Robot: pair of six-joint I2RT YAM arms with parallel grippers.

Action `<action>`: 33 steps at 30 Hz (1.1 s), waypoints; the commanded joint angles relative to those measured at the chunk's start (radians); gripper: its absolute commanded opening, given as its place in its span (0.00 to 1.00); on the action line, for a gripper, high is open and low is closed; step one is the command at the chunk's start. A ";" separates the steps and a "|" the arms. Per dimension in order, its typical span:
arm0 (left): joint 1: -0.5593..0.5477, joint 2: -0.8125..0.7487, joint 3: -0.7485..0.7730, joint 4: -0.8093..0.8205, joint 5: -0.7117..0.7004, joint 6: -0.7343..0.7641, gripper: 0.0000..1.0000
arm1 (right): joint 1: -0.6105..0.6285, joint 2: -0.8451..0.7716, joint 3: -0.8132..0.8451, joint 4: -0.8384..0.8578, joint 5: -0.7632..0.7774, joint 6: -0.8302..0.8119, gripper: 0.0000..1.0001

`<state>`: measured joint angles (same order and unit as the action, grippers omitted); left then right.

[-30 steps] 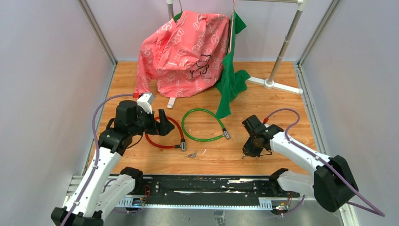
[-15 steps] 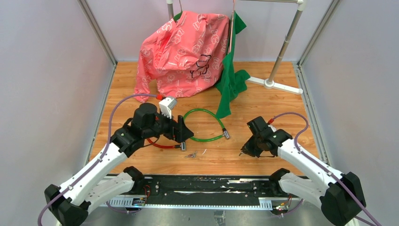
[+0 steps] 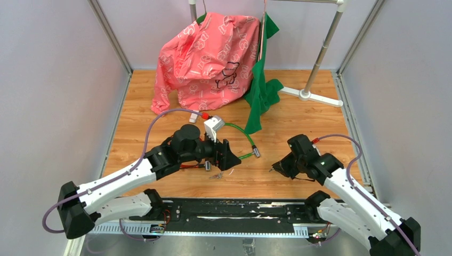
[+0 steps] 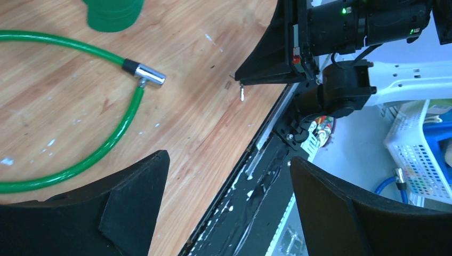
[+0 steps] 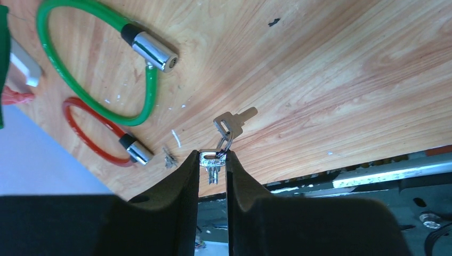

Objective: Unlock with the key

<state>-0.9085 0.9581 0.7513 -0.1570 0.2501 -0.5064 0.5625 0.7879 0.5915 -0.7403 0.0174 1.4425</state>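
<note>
Right jaws pinch a silver key [image 5: 211,159] — a second key [image 5: 235,121] dangles by its ring [image 5: 225,143] — left jaws spread.

Wood-grain tabletop [image 3: 298,122], light orange-brown, scuffed with small white flecks. Plain pale lilac walls left [image 3: 53,80], right [image 3: 405,80] and back [image 3: 298,32], with grey metal posts [image 3: 109,34] at the back corners. White pipe rack [image 3: 322,48] at the back right, its foot [image 3: 305,95] resting on the wood. Pink printed cloth [image 3: 208,58] draped at back centre, green cloth [image 3: 261,90] hanging just beside it. Black strip [image 3: 234,209] along the near edge. White basket [image 4: 410,160] and blue bin [image 4: 440,141] off the table. Light even, shadows soft.
</note>
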 commanded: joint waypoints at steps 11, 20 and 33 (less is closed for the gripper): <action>-0.129 0.137 0.017 0.270 -0.104 -0.101 0.79 | 0.014 -0.120 0.082 -0.022 -0.079 0.223 0.00; -0.165 0.187 0.042 0.325 -0.208 -0.150 0.72 | 0.014 -0.111 0.147 0.011 -0.097 0.334 0.00; -0.185 0.273 0.065 0.446 -0.299 -0.258 0.64 | 0.014 -0.055 0.199 0.089 -0.147 0.407 0.00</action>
<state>-1.0782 1.2053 0.7826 0.2073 -0.0139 -0.7322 0.5629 0.7261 0.7486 -0.6662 -0.1123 1.8145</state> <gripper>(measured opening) 0.660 0.229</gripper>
